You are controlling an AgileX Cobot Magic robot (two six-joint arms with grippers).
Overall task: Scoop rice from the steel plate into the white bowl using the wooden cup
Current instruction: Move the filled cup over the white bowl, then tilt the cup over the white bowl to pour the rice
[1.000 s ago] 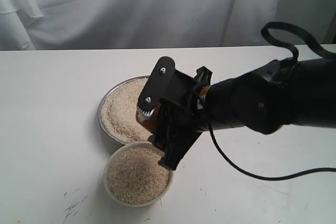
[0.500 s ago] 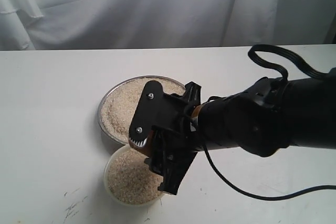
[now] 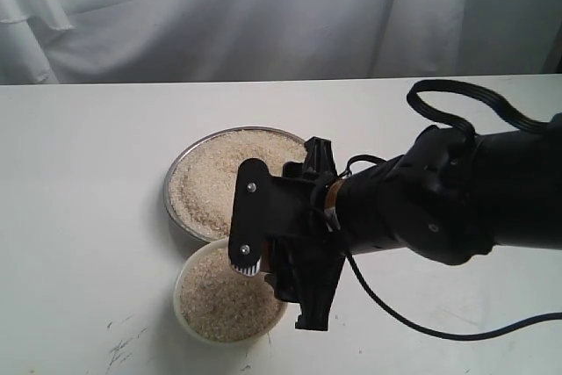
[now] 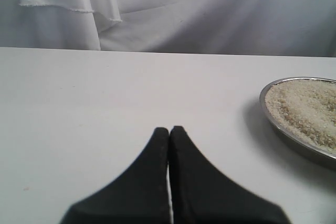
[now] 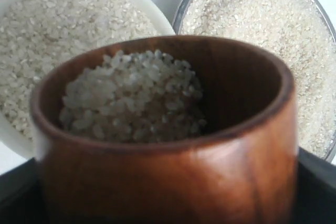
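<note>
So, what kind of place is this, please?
Probably a robot lab or test bench, not a kitchen: a plain white table, a white cloth backdrop, and a robot arm holding a cup of rice.

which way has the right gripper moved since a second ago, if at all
Yes. In the exterior view the right gripper has come toward the camera, from over the steel plate's near rim to over the white bowl, which has stayed put.
</note>
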